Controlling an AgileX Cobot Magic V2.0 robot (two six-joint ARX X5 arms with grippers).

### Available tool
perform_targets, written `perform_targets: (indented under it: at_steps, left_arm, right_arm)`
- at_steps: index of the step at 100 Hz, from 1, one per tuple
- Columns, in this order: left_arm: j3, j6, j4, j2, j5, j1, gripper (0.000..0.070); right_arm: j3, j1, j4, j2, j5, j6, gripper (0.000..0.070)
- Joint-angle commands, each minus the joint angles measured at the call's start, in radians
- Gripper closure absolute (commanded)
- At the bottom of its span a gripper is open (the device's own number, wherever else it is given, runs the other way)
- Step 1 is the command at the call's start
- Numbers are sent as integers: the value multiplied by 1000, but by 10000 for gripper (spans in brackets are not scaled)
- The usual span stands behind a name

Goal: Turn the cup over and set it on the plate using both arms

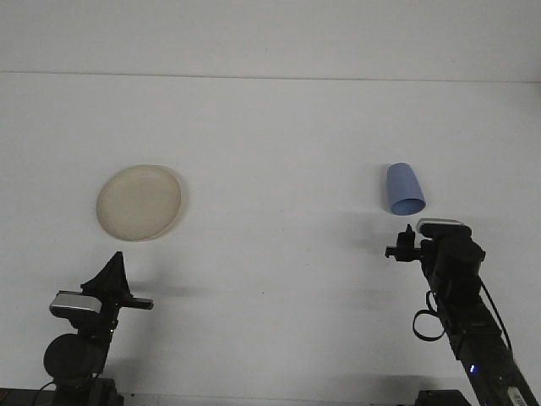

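A blue cup [404, 189] lies on the white table at the right, its wide rim toward the near side. A cream plate [139, 201] sits flat at the left. My right gripper [403, 244] hovers just in front of the cup, slightly left of its rim and not touching it; its head is too small and dark to read. Near the front edge at the left, my left gripper [116, 269] stands as one dark wedge pointing up, shut and holding nothing, well short of the plate.
The white table [279, 152] runs back to a pale wall. A black cable [425, 323] loops beside the right arm. Nothing else lies between the cup and the plate.
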Motion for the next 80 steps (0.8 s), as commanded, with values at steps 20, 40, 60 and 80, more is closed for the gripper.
perform_targets:
  at_steps: [20,40,60,80]
  left_arm:
    - [-19,-5,15,-2,0,-2,688]
    - [-19,-5,15,-2,0,-2,688]
    - [-19,-5,15,-2,0,-2,688]
    - [-19,-5,15,-2,0,-2,688]
  right_arm:
    - [-71,-72,277,149,-70,-20,272]
    - [-66,-167,470,314,-183,-18,274]
    - [-45,-224,607,453,-271,-22,277]
    - [57,-228,612,571,-293,-50,278]
